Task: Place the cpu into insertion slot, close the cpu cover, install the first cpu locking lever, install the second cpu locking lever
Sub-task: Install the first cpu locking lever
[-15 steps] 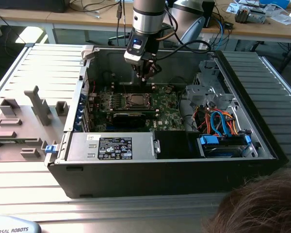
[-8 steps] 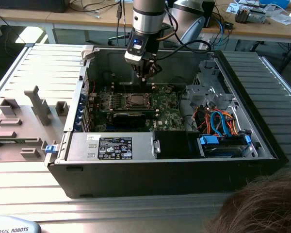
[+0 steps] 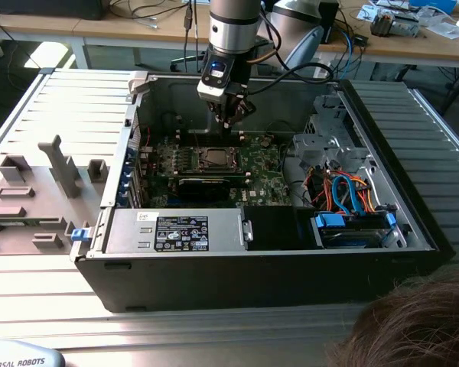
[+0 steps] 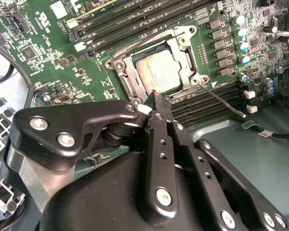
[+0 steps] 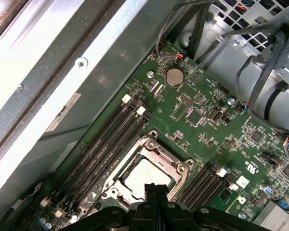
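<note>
Overhead, empty gripper (image 4: 156, 100), jaws together, just above the cpu (image 4: 158, 73) under the closed cpu cover (image 4: 182, 49).

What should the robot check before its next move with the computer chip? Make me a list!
1. cpu lying flat in the insertion slot: ok.
2. cpu cover down around the chip: ok.
3. Wire lever at the socket's corner latched: not ok, its end sticks out free.
4. Other lever along another edge latched: cannot tell.
5. gripper empty, fingers shut, tip at the socket's edge: ok.
</note>
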Tool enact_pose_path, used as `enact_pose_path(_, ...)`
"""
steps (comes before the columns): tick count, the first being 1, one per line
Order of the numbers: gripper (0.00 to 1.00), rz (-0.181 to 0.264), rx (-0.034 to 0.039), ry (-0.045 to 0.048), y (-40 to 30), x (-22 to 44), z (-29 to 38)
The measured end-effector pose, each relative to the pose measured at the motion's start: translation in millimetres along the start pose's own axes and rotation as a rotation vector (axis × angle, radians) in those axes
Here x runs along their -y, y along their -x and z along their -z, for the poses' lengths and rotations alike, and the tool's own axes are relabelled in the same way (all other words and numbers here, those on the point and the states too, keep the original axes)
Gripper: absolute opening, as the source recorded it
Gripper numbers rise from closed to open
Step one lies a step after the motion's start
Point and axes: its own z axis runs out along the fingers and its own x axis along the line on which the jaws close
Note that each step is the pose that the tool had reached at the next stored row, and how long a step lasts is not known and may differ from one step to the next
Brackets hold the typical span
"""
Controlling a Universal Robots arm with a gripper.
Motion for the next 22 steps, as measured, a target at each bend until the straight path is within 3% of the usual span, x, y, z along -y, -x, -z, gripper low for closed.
enact_pose_path(22,0.11,0.035,0.0013,0.0009,0.0,0.0,0.0)
